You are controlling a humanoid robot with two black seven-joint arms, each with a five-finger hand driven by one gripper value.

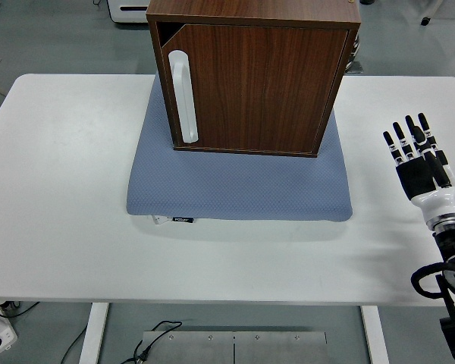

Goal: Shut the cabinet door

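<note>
Head view. The right hand [418, 163] is raised over the right part of the table [61, 227], palm side toward the camera, with its fingers [400, 144] extended straight, close together and pointing away from the robot. It holds nothing and touches nothing.

The cabinet [254, 76] stands well to the left of the hand and farther from the robot, resting on a blue-grey mat [235, 189]. Its door [250, 87] faces the robot and is shut; a dark gap shows where the door's upper left corner (the side farthest from the hand) is cut off. The white handle [183, 97] runs vertically along the door's left edge, on the far side of the door from the hand. The hinge side, nearer the hand, sits flush with the cabinet's right wall.
</note>
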